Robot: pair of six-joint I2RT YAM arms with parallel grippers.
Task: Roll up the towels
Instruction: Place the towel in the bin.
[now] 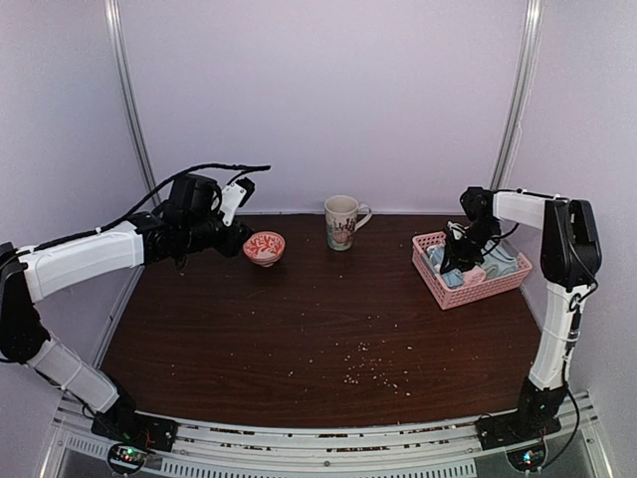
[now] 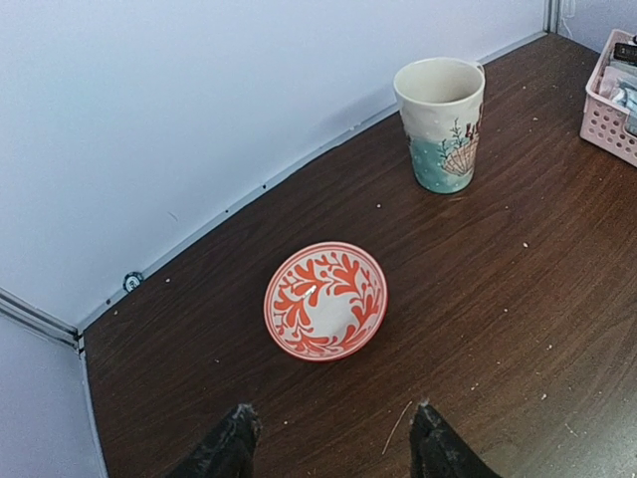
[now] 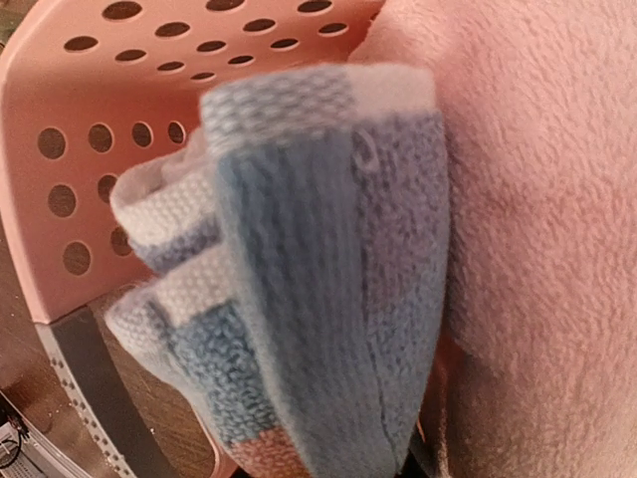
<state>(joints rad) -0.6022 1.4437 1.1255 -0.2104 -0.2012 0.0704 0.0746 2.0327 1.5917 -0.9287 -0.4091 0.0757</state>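
The light blue towel [image 3: 318,279] with white and pink patches fills the right wrist view, bunched into a fold that narrows toward my hidden jaws. The pale pink towel [image 3: 537,199] lies right beside it. Both are inside the pink lattice basket [image 3: 129,100]. In the top view my right gripper [image 1: 453,261] reaches down into the basket [image 1: 468,294] at the right, and it appears shut on the blue towel. My left gripper [image 2: 333,438] is open and empty, hovering above the table near a bowl at the back left [image 1: 239,239].
A red-and-white patterned bowl [image 2: 325,301] sits just ahead of the left fingers. A seashell mug [image 1: 341,221] stands at the back centre. Crumbs dot the brown table [image 1: 328,339]. Walls close in behind and at the sides.
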